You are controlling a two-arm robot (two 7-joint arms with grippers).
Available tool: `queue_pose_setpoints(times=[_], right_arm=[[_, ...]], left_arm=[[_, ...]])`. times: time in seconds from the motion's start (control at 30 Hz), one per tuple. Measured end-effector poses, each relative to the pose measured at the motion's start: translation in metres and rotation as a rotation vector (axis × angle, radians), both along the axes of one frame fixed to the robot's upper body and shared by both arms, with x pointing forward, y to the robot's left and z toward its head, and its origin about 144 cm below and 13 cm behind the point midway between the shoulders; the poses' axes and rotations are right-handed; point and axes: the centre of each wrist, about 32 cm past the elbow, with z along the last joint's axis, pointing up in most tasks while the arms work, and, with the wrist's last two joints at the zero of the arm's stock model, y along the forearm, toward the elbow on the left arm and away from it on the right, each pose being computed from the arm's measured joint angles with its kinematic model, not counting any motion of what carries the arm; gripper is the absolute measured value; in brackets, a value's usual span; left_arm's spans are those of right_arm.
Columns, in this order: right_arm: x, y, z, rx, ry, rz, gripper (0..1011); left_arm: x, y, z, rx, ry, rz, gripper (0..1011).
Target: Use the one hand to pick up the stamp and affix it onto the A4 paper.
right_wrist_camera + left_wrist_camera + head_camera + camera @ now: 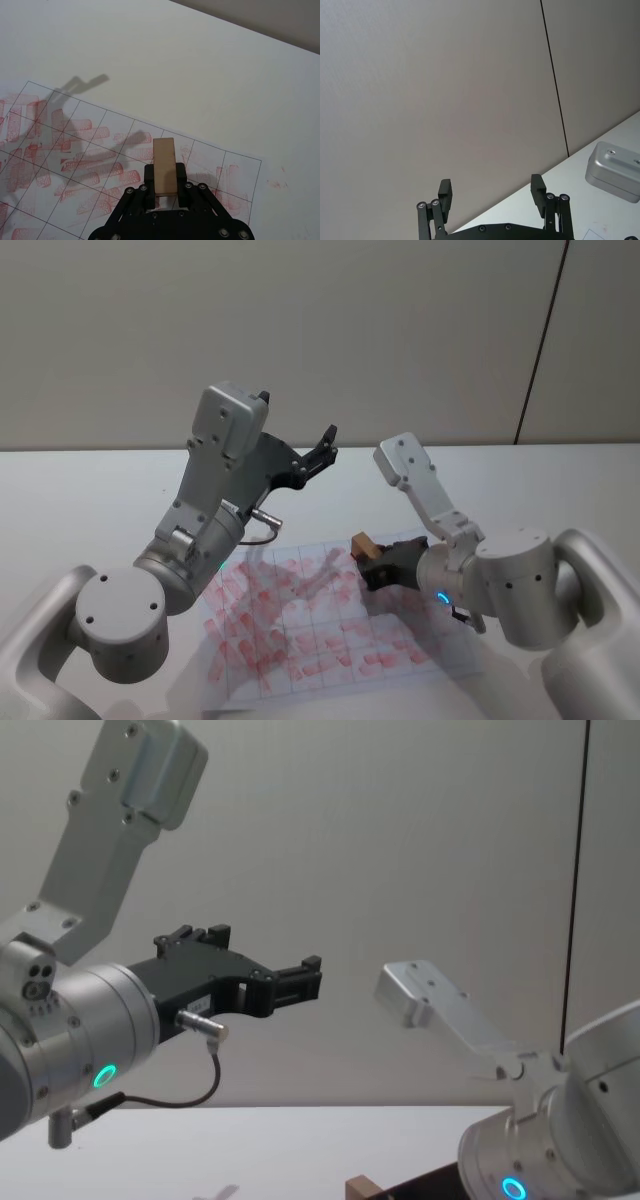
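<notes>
The right tool (pixel 165 174) is pinching the stamp (pixel 164 155) by its long sides, the block jutting past its tips over the A4 paper (pixel 75 145) beneath. Light and stiff, it is likely tolerating firm pressure; the left tool (pixel 491 190) is idling open, raised well apart.

Tan stamp (pixel 164 165) (paper (pixel 206 152) black-gridded, red-blotched)

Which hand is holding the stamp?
The right hand, blue-lit, grips the stamp over the paper; the left hand, green-lit, is raised, open and empty.
</notes>
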Motion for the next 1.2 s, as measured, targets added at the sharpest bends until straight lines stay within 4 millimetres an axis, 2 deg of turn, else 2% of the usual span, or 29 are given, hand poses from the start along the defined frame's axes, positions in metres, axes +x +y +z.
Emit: queue_pose_setpoints(times=[0.63, 0.9, 1.2], right_arm=[[-0.004, 0.0, -0.003, -0.03, 0.014, -0.01, 219], [-0.007, -0.006, 0.007, -0.009, -0.03, -0.028, 219], [-0.009, -0.017, 0.036, 0.042, -0.139, -0.084, 220]], left_arm=[[0.0, 0.0, 0.0, 0.0, 0.0, 0.0, 1001], [0.0, 0.0, 0.0, 0.0, 0.0, 0.0, 1001], [0.0, 0.0, 0.0, 0.0, 0.0, 0.0, 1002]])
